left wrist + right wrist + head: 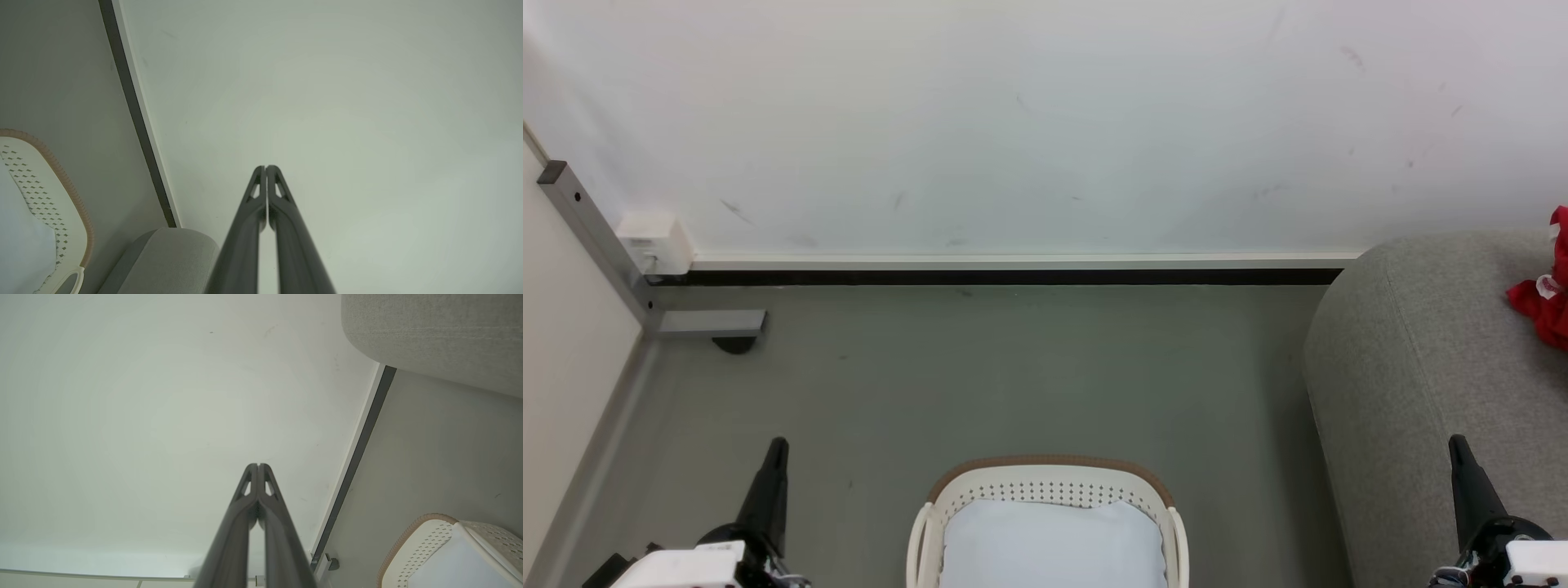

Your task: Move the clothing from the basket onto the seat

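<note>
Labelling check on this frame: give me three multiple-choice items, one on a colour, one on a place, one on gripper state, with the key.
1. What colour is the cloth in the basket?
A. red
B. pale white-blue
C. black

2. Of basket, sofa and floor, where does the red garment lie?
A. basket
B. floor
C. sofa

3. The left gripper and right gripper are:
A. both open
B. both shut, empty
C. both shut on cloth

Key:
1 B: the head view shows a pale cloth lying in the basket.
2 C: the red fabric rests on the sofa at the head view's right edge.
3 B: each wrist view shows its gripper closed tip to tip, holding nothing.
</note>
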Available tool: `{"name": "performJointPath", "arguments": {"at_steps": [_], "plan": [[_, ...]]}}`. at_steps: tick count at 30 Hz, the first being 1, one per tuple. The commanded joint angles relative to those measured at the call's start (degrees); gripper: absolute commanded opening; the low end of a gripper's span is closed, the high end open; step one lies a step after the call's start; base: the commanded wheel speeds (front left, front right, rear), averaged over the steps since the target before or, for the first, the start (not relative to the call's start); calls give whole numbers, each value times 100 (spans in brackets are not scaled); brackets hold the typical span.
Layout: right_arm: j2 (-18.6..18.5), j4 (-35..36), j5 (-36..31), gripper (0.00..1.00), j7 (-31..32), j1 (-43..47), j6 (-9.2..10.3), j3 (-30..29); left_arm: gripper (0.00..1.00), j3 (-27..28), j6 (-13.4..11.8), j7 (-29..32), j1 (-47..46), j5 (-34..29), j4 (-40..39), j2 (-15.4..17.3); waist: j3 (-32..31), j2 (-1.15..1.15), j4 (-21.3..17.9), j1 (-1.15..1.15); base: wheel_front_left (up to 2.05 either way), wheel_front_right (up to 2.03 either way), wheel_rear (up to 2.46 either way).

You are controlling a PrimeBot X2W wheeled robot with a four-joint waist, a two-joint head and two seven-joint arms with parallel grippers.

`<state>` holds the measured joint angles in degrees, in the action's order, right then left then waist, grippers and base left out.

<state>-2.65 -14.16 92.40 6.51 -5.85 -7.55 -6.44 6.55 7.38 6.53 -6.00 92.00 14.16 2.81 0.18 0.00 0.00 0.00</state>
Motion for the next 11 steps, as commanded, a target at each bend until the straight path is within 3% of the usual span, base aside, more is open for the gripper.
{"name": "performJointPath", "arguments": {"at_steps": [1, 11], "plan": [[-42, 29, 4, 0, 24, -71, 12, -22, 0, 9, 28, 23, -50, 77, -18, 12, 0, 0, 0, 0, 0, 0, 0], [-42, 29, 4, 0, 23, -71, 12, -22, 0, 9, 28, 22, -50, 77, -18, 12, 0, 0, 0, 0, 0, 0, 0]]}}
